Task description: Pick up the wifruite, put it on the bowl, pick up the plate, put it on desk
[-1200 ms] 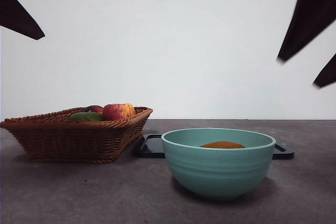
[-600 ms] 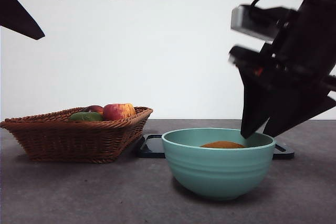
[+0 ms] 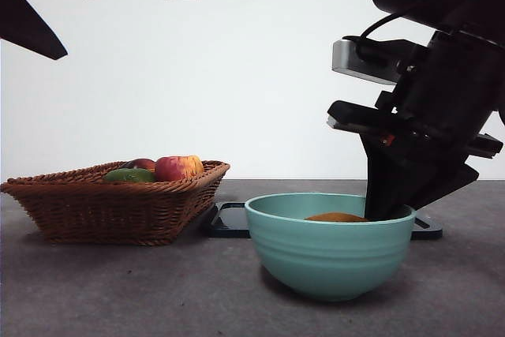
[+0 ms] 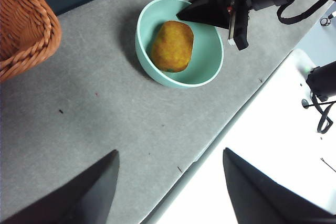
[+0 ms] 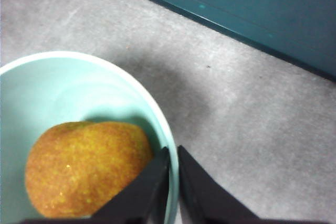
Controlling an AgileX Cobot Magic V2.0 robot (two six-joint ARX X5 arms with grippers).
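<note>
Nearest to the front camera, the teal bowl (image 3: 329, 244) stands on the grey desk (image 3: 118, 290) with the brown kiwifruit (image 3: 336, 217) lying inside it, only its top showing above the rim from this low angle. The right gripper (image 5: 171, 182) has its two black jaws pinching the bowl's rim, one jaw inside the bowl just beside the fruit and the other outside the wall. In the front view this gripper (image 3: 387, 203) comes down big and dark at the bowl's right edge, and the grip itself is hidden there; the right wrist view is what shows the rim between the jaws. The left wrist view shows the whole kiwifruit (image 4: 172, 46) from above, lying across the bowl's middle, which neither other view gives. The left gripper (image 4: 170, 179) waits high over the desk's edge, jaws spread wide. Behind the bowl lies a flat black tray (image 3: 229, 221), and further left a wicker basket (image 3: 110, 203) holding fruit (image 3: 178, 167).
</note>
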